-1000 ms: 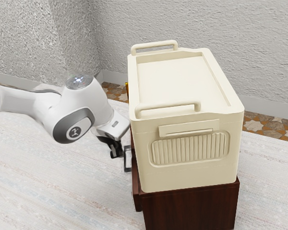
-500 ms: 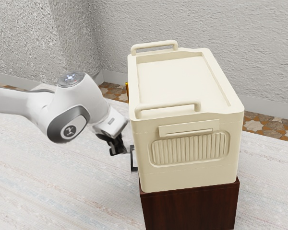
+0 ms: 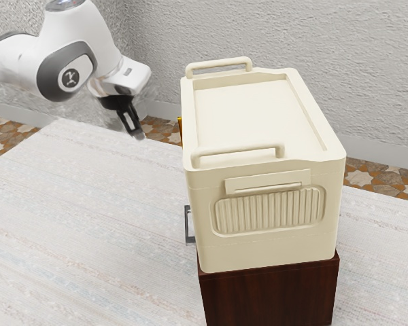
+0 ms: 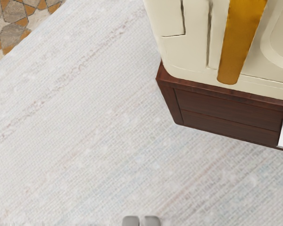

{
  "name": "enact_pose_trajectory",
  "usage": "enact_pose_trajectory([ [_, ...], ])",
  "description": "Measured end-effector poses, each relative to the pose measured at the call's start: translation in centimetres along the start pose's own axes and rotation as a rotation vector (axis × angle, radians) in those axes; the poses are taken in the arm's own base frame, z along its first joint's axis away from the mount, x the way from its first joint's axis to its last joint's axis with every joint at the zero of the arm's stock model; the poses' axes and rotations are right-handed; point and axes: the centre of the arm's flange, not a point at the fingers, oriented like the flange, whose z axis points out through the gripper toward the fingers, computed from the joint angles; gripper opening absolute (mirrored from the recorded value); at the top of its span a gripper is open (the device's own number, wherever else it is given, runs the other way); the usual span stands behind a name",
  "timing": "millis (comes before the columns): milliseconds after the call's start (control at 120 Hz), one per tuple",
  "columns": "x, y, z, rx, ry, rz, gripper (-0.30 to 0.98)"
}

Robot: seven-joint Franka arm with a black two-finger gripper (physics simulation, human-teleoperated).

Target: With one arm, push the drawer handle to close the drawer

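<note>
Drawer [image 4: 231,110] sits in the cabinet [image 3: 268,295], under the box [image 3: 272,252]; its front looks flush with the frame. The handle [image 3: 187,224] projects toward the exterior view's left. I judge the push stroke complete and the task at its final check. My claw [image 4: 141,221] is narrow, tips nearly together, nothing between them, raised well apart from the handle at the far left of the exterior view. Next move: hold clear and confirm seating; if I find a gap, lower the claw, align with the handle and push squarely. An off-centre push could bind the drawer.

Materials: cabinet, dark red-brown wood grain, square-edged. Box, smooth cream shell, rounded corners, ribbed end panel, tubular rails. Strap [image 4: 238,42], amber, round-ended. Handle, slim squared metal bracket. Mat [image 3: 75,204], pale, woven, faintly streaked. Wall [image 3: 272,34], rough grey plaster.
</note>
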Motion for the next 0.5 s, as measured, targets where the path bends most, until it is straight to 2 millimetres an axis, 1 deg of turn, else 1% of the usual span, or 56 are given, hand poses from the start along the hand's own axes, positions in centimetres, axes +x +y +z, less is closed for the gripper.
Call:
enact_pose_trajectory([
  [42,0.4,-1.8,-2.9,0.024,0.009,-0.028,-0.1],
  [92,0.2,-3.6,-6.1,0.046,0.008,-0.066,-0.1],
  [125,-0.3,-4.7,-7.9,0.058,-0.005,-0.095,-0.1],
  [158,-0.9,-5.5,-9.0,0.062,-0.026,-0.125,-0.09],
  [200,-1.7,-6.2,-9.6,0.058,-0.057,-0.162,-0.06],
  [333,-3.6,-6.7,-9.5,0.023,-0.151,-0.258,0.24],
  [408,-4.0,-6.7,-10.1,0.011,-0.177,-0.299,0.37],
  [500,-4.2,-6.3,-10.4,-0.001,-0.203,-0.336,0.48],
])
